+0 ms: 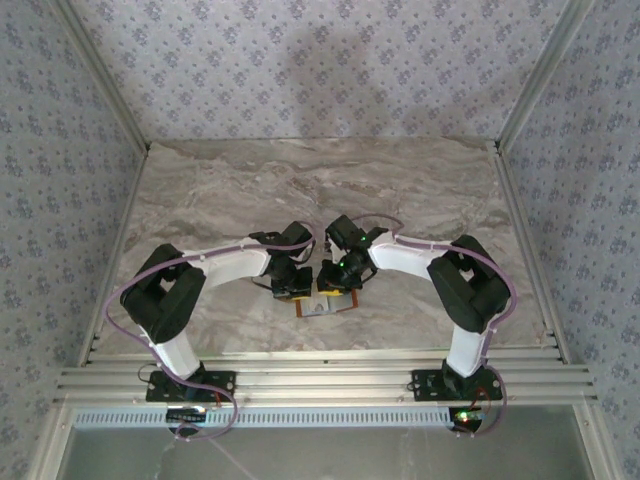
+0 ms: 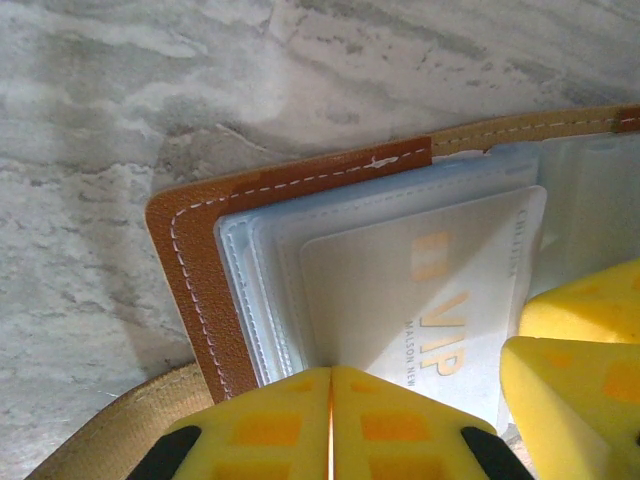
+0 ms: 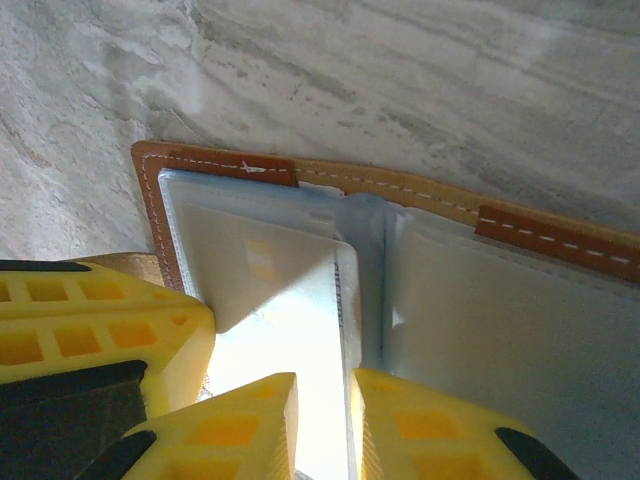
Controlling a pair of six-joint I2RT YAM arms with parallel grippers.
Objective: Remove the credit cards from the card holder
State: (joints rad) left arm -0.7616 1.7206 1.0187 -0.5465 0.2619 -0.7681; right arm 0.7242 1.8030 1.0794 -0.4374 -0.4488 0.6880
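Far half of the counter (image 1: 320, 180) was left wide open, tbh. Near the middle, room was eaten up by the left gripper (image 1: 290, 292) and right gripper (image 1: 333, 286), crowded side by side over the card holder (image 1: 326, 306). Sides were boxed in by walls (image 1: 60, 150).

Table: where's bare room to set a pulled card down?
The far half of the table, between both arms and the back wall, is bare. There are only slivers outside each elbow, by the side rails. It is crowded at the middle near edge, where left hand, right hand and card holder meet.
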